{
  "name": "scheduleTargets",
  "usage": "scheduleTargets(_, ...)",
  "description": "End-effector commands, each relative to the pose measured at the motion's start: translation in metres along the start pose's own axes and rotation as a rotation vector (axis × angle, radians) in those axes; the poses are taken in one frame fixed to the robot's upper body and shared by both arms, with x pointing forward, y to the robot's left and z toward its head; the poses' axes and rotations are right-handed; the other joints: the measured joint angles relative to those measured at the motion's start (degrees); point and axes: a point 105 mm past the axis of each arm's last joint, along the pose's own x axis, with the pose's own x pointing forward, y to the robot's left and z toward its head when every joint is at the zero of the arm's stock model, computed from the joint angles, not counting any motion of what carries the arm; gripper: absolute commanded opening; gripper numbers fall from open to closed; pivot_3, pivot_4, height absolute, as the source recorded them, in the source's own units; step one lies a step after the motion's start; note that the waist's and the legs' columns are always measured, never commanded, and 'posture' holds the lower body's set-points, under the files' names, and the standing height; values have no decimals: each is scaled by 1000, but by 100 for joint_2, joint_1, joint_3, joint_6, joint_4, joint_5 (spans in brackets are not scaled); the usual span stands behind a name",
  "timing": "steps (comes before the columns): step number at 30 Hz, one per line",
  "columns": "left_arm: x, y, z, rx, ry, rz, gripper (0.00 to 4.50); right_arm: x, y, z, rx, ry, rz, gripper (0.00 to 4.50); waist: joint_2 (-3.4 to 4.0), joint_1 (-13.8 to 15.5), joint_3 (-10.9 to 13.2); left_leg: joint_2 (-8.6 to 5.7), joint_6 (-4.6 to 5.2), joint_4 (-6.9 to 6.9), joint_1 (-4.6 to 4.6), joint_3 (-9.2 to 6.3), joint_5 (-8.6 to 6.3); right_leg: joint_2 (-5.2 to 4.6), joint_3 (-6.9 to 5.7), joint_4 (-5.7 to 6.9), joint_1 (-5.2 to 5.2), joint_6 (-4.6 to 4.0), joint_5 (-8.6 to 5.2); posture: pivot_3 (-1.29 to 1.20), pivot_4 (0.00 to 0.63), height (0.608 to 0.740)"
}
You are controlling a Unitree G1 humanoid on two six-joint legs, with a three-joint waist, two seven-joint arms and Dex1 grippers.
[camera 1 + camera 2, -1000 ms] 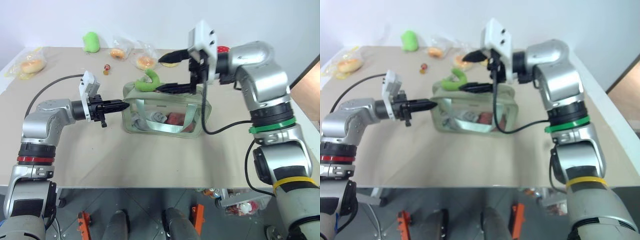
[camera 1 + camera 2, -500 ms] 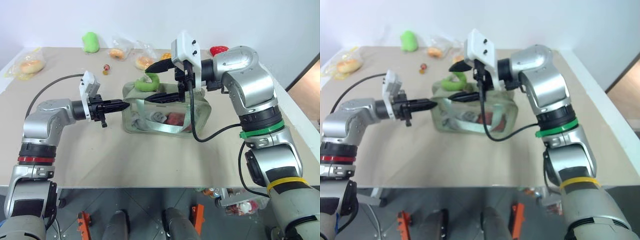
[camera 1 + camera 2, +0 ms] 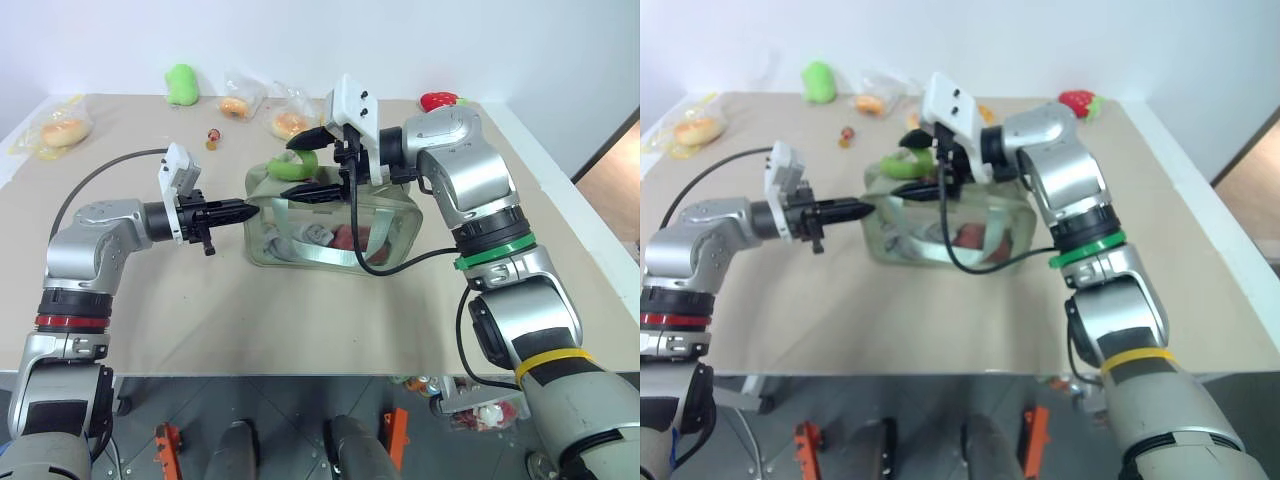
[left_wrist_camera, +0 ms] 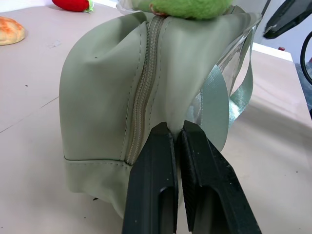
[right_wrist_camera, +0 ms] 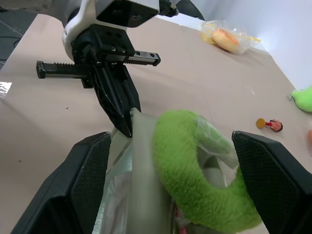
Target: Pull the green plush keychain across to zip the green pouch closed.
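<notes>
The green pouch lies mid-table with its clear window facing me and its zipper running along the top. My left gripper is shut on the fabric at the pouch's left end, fingers pinched together just below the zipper's end. The green plush keychain, a lime C-shaped curl, sits on top of the pouch near that left end. My right gripper is open and straddles the keychain, one finger on either side, neither touching it.
Along the table's far edge lie bagged buns, a green plush blob, bagged pastries, a small trinket and a red strawberry toy. Bare tabletop stretches in front of the pouch.
My right gripper has travelled left along the pouch top and slightly down, from the pouch's middle to around the keychain. The left gripper and the pouch have stayed put.
</notes>
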Motion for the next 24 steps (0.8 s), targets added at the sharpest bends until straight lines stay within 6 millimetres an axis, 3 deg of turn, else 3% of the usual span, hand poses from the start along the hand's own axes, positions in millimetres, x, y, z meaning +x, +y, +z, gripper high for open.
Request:
scheduleTargets(1,-2,-2,7,26,-23,4,0,-1,-5,12,-51,-11,-10,2984,0,0,0,0,0,0,0,0,0,0,0,0,0,0,0,0,150,740)
scheduleTargets(9,-2,-2,6,21,-24,6,0,-2,-4,8,-50,-6,-4,164,0,-2,0,0,0,0,0,0,0,0,0,0,0,0,0,0,150,740)
scheduleTargets(10,-2,-2,6,22,-24,8,0,-2,-4,8,-48,-7,-4,22,0,-2,0,0,0,0,0,-1,0,0,0,0,0,0,0,0,150,740)
scheduleTargets(18,0,-2,5,17,-28,1,0,-15,-15,12,-49,-3,-60,22,0,-1,0,0,0,0,0,-1,0,0,-1,0,0,0,0,0,150,740)
scheduleTargets(24,2,-2,3,11,-28,-3,0,-63,-35,29,-65,-2,-135,22,1,13,1,-3,0,0,-1,0,0,-4,-1,-1,0,2,-1,0,150,740)
